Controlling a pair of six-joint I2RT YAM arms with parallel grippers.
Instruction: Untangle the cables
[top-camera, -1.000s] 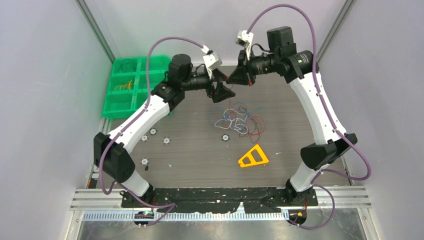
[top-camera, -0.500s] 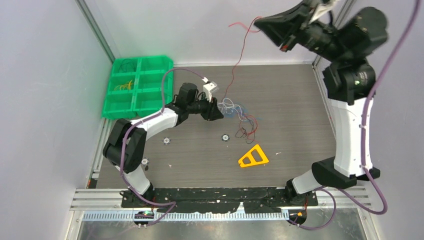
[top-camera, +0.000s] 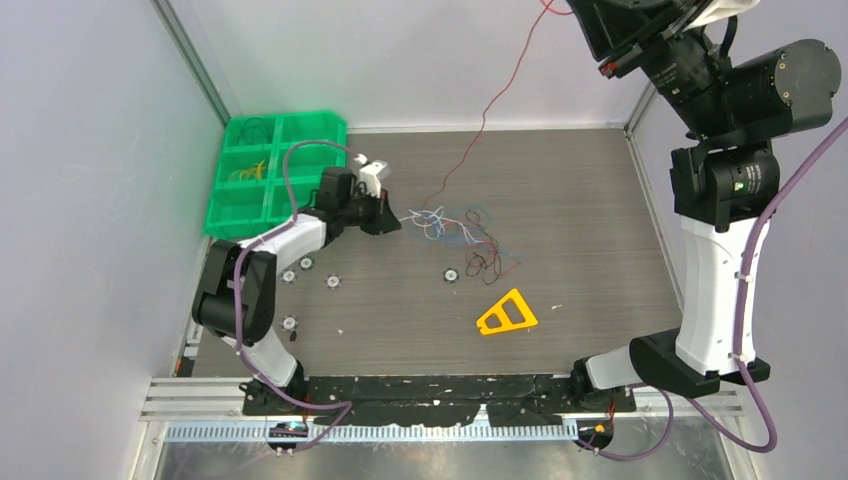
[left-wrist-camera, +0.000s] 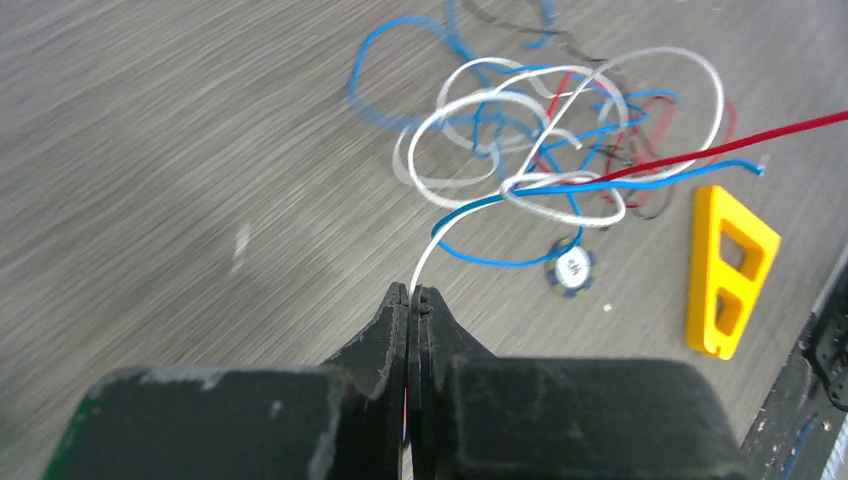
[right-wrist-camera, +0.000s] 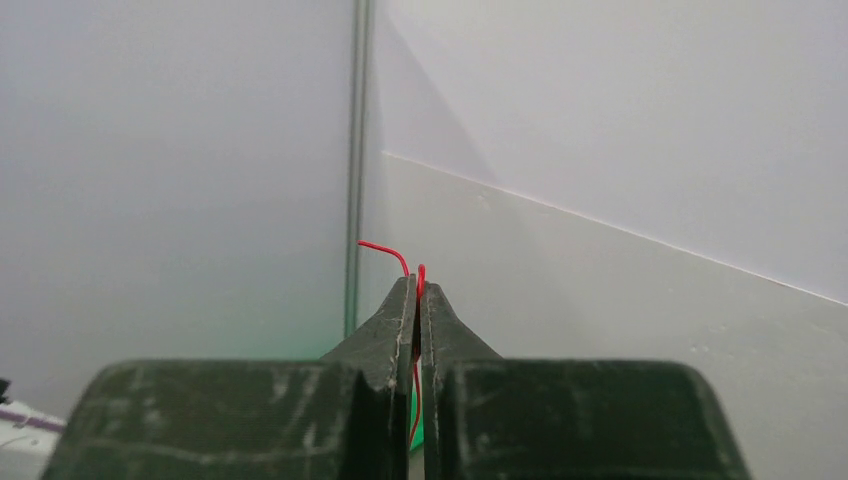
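Red wire (left-wrist-camera: 740, 144) slants from the tangle (top-camera: 452, 222) on the table (top-camera: 580, 260) up to the high right gripper (right-wrist-camera: 417, 285), clamped on its end; the left gripper (left-wrist-camera: 410, 295), low beside the tangle, pinches a white wire (left-wrist-camera: 426, 260).

The dark wood-grain tabletop (top-camera: 580, 200) carries a loose tangle of thin cables (top-camera: 455, 225) near the frame's centre. One small round disc (top-camera: 451, 274) lies just below the tangle, with four others (top-camera: 333, 282) further left. A yellow triangle (top-camera: 505, 326) lies lower right of centre, and a green bin (top-camera: 272, 165) sits at upper left.
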